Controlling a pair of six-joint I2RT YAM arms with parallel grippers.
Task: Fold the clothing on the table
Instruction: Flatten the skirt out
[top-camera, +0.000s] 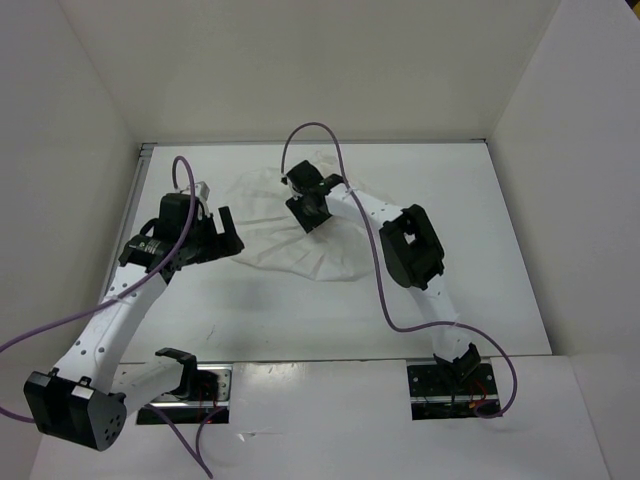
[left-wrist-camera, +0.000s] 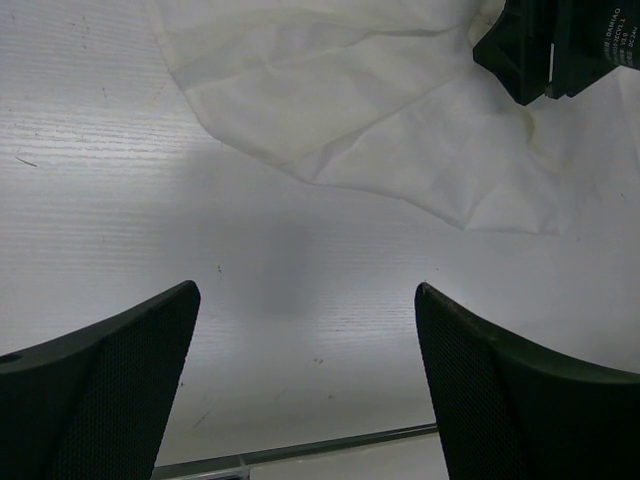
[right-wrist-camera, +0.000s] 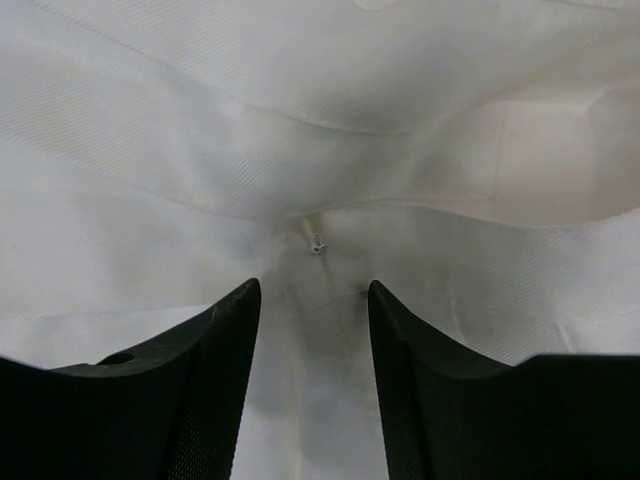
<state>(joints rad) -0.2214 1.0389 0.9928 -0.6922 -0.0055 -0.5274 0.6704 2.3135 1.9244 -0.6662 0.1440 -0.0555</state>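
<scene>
The clothing (top-camera: 300, 250) is a thin white garment lying rumpled at the middle back of the table (top-camera: 480, 250). My right gripper (top-camera: 304, 205) is down on its upper part. In the right wrist view the right gripper (right-wrist-camera: 313, 285) is open, the jaws a moderate gap apart, with a puckered ridge of the clothing (right-wrist-camera: 320, 120) and a small zipper pull (right-wrist-camera: 316, 243) just ahead of them. My left gripper (top-camera: 232, 232) hovers at the garment's left edge. In the left wrist view the left gripper (left-wrist-camera: 305, 288) is wide open over bare table (left-wrist-camera: 250, 260), short of the clothing (left-wrist-camera: 380, 110).
Upright white walls (top-camera: 60, 150) enclose the table on the left, back and right. A thin metal edge (left-wrist-camera: 300, 450) runs behind my left fingers. The right arm's black wrist (left-wrist-camera: 560, 45) shows at the top right of the left wrist view. Purple cables (top-camera: 385, 290) loop over both arms.
</scene>
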